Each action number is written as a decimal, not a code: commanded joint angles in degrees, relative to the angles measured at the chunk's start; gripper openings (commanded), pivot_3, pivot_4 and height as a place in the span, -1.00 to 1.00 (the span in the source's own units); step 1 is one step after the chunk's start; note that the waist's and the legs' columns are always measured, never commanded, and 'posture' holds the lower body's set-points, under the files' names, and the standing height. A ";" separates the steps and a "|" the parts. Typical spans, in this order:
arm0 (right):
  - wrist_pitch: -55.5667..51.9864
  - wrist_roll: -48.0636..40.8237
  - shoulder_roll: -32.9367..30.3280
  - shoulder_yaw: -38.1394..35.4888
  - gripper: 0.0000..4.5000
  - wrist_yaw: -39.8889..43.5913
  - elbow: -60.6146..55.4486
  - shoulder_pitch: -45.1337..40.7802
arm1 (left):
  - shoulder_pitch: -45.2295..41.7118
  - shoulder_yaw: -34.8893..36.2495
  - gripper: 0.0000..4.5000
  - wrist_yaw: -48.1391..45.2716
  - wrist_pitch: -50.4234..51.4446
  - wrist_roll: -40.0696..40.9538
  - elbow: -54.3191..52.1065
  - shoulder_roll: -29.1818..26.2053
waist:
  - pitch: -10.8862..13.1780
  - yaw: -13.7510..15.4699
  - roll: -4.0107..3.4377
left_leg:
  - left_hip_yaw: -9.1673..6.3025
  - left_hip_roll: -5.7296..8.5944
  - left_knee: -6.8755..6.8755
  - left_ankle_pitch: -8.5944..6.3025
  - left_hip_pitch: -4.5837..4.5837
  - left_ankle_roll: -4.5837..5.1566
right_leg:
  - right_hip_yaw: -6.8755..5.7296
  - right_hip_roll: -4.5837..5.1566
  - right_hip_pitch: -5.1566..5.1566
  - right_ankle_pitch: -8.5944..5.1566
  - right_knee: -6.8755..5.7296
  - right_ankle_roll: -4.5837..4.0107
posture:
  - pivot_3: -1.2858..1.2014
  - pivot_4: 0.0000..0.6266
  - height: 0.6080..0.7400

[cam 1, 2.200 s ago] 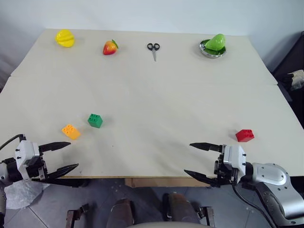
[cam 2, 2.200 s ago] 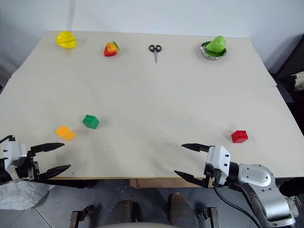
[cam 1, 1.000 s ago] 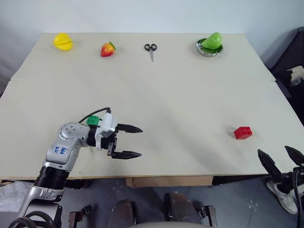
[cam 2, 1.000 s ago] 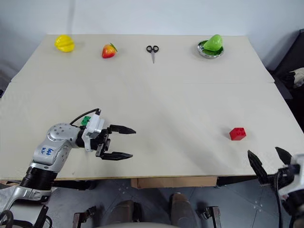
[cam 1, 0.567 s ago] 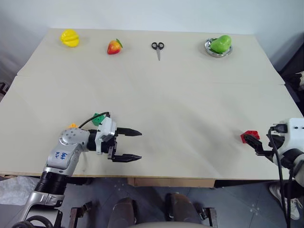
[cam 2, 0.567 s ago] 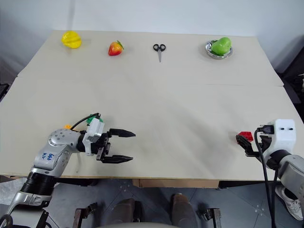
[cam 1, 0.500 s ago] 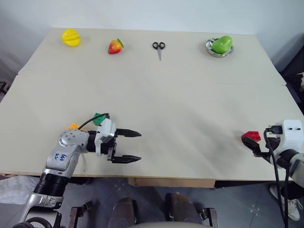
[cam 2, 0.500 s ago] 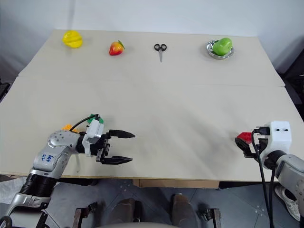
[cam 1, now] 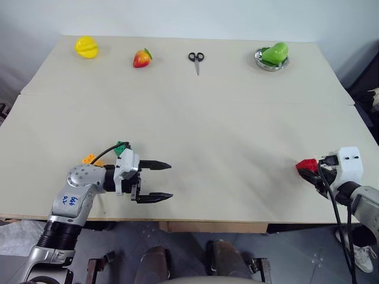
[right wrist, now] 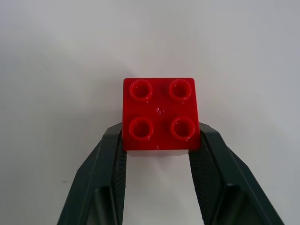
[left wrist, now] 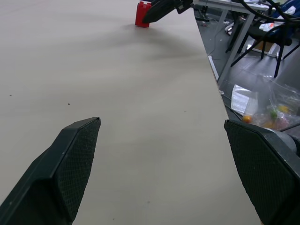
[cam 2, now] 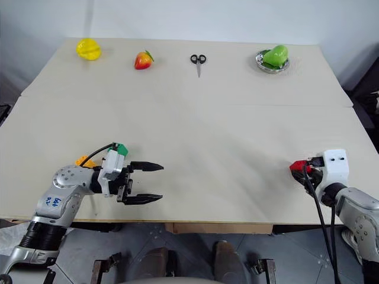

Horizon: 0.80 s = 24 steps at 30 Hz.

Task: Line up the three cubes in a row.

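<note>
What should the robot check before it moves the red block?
1. Right claw shut on the red block, one finger on each side: ok.
2. Block sits straight between the fingers: ok.
3. Block off the table: cannot tell.
4. Left claw open and holding nothing: ok.
5. Green block and orange block free to reach: not ok, the left arm partly covers them.
6. Bare table between the red block and the other two: ok.
</note>
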<state>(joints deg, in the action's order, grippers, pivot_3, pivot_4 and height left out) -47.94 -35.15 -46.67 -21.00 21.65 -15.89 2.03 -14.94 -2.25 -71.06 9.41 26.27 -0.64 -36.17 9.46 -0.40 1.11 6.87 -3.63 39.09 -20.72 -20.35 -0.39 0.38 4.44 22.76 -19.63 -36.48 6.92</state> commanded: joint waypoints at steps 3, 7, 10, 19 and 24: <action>25.24 4.99 -8.41 9.35 -0.34 32.69 0.99 -4.50 | 1.73 4.76 1.00 1.71 -0.09 2.73 -3.42 -0.32 | 0.01 -0.27 -0.01 | 0.03 -0.02 0.00 0.00 0.03 0.01 | 0.01 -0.05 -0.01 0.01 0.01 0.03 | 0.03 -0.52 1.00; 39.60 16.03 -9.25 26.65 -0.34 55.48 17.38 -23.13 | 4.29 7.52 1.00 1.29 -0.30 3.08 -3.33 -1.80 | 0.10 -1.71 0.00 | 0.05 -0.06 0.04 0.00 0.19 0.00 | -0.01 -0.13 -0.17 0.05 0.08 0.10 | 0.03 -0.52 1.00; 44.64 21.45 -4.26 34.23 -0.34 62.59 30.01 -34.24 | 5.87 8.48 1.00 1.55 -0.53 2.52 -3.45 -2.60 | 0.11 -1.59 0.00 | 0.09 -0.09 0.06 0.04 0.22 0.04 | -0.07 -0.02 -0.18 0.10 0.08 0.16 | 0.03 -0.52 1.00; 61.28 29.61 6.69 40.56 -0.34 69.51 55.86 -47.50 | 11.14 11.09 1.00 4.21 0.58 2.97 -8.07 -3.57 | 0.22 -1.65 -0.09 | 0.19 -0.05 0.14 0.02 0.13 0.06 | -0.16 0.17 -0.09 0.07 -0.27 0.11 | 0.03 -0.52 1.00; 59.60 28.13 7.26 41.26 0.09 70.46 57.29 -48.50 | 12.92 12.59 1.00 5.26 1.58 3.50 -9.60 -4.11 | 0.22 -2.57 -0.09 | 0.14 -0.09 0.38 0.06 0.25 0.00 | -0.17 0.25 -0.21 0.08 -0.36 0.11 | 0.03 -0.52 1.00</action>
<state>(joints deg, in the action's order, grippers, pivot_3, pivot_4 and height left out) 12.49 -6.68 -38.54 19.85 88.50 41.47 -46.76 -2.55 8.88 -66.04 10.77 28.51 -8.58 -39.43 9.68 -2.97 1.03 6.95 -3.73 39.48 -20.65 -20.11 -0.42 0.19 4.71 22.55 -19.56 -36.87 7.03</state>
